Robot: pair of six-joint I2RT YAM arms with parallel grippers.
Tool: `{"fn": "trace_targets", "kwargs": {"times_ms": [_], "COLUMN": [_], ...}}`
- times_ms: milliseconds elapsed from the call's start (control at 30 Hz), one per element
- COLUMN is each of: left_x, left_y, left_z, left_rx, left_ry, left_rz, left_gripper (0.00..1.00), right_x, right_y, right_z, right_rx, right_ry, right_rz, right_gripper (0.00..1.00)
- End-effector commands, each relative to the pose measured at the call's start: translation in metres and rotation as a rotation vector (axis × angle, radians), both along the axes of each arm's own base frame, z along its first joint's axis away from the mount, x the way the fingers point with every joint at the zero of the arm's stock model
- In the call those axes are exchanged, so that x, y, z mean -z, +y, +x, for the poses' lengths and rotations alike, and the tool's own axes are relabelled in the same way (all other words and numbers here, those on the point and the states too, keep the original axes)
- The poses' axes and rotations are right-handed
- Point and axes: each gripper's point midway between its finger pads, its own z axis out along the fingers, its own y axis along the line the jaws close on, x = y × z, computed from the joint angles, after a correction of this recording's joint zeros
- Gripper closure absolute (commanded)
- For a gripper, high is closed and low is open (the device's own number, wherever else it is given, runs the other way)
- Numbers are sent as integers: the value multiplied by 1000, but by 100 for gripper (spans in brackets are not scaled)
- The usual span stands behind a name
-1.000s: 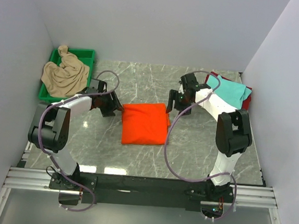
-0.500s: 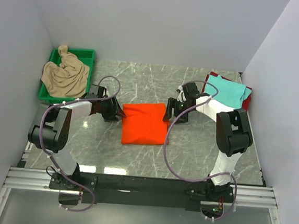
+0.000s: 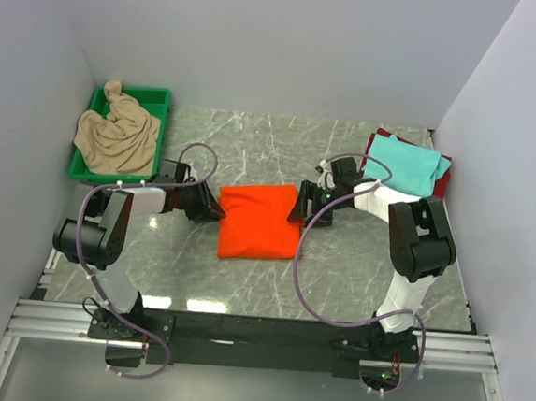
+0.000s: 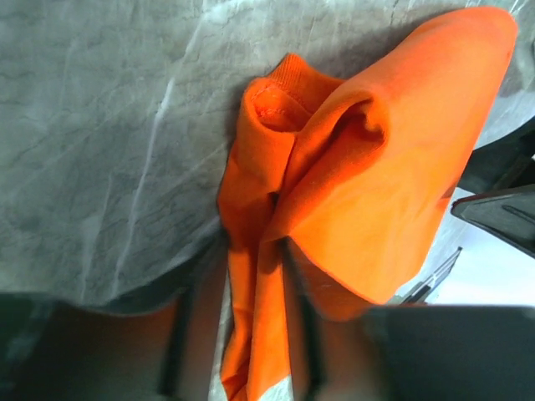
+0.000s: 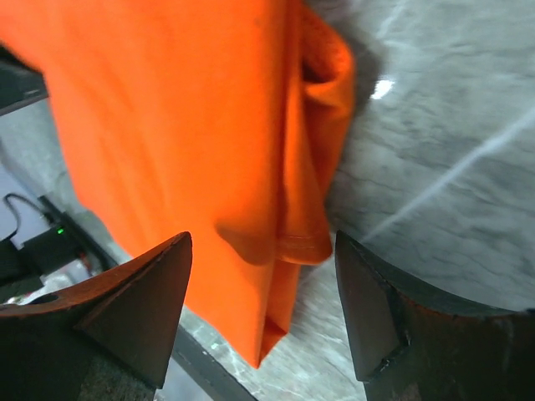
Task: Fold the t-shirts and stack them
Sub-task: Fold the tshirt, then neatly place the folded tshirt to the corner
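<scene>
The bright orange t-shirt lies folded in the middle of the marble table. My left gripper is at its left edge, near the middle. In the left wrist view a bunched fold of the orange t-shirt runs down between the fingers, which are closed on it. My right gripper is at the right edge, near the middle. It is open, with the edge of the orange t-shirt between its fingers. A beige t-shirt, a teal t-shirt and a dark red t-shirt are apart.
The beige t-shirt is heaped in a green tray at the back left. The teal t-shirt lies folded on the dark red one at the back right. White walls close in the table on three sides. Cables loop over both arms.
Both grippers have moved in towards the orange t-shirt's left and right edges. The right one came down from the back right to the shirt's edge. The shirt has stayed in place.
</scene>
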Motion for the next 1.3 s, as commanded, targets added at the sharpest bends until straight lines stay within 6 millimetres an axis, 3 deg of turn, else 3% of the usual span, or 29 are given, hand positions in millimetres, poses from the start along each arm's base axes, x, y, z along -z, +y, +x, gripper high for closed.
{"fn": "trace_targets", "kwargs": {"times_ms": [0, 167, 400, 633, 767, 800, 833, 933, 1133, 1267], "left_x": [11, 19, 22, 22, 6, 4, -1, -21, -60, -67], "left_y": [-3, -2, -3, -8, -9, -7, -7, -5, -4, 2], "left_z": [-6, -11, -15, -17, -5, -6, -4, 6, 15, 12], "left_rx": [16, 17, 17, 30, 31, 28, 27, 20, 25, 22], "left_ry": [10, 28, 37, 37, -4, 5, -4, -39, -113, -126], "left_rz": [-10, 1, -1, -9, -1, 12, 15, 32, 31, 39], "left_gripper": [65, 74, 76, 72, 59, 55, 48, 41, 38, 38], "right_x": [6, 15, 26, 25, 11, 3, -1, -24, -56, -64], "right_y": [5, 12, 30, 36, 23, 23, 20, 10, -17, -47], "right_z": [-9, -18, -20, -14, -4, 3, 6, 21, 40, 48], "right_rx": [-11, -17, -32, -33, -11, -12, -8, -8, -33, -27], "right_ry": [15, 35, 46, 20, -35, -61, -76, -141, -203, -198], "right_rz": [38, 53, 57, 25, -61, -70, -91, -161, -324, -463], "right_gripper": [24, 26, 34, 61, 84, 100, 100, 100, 100, 100]}}
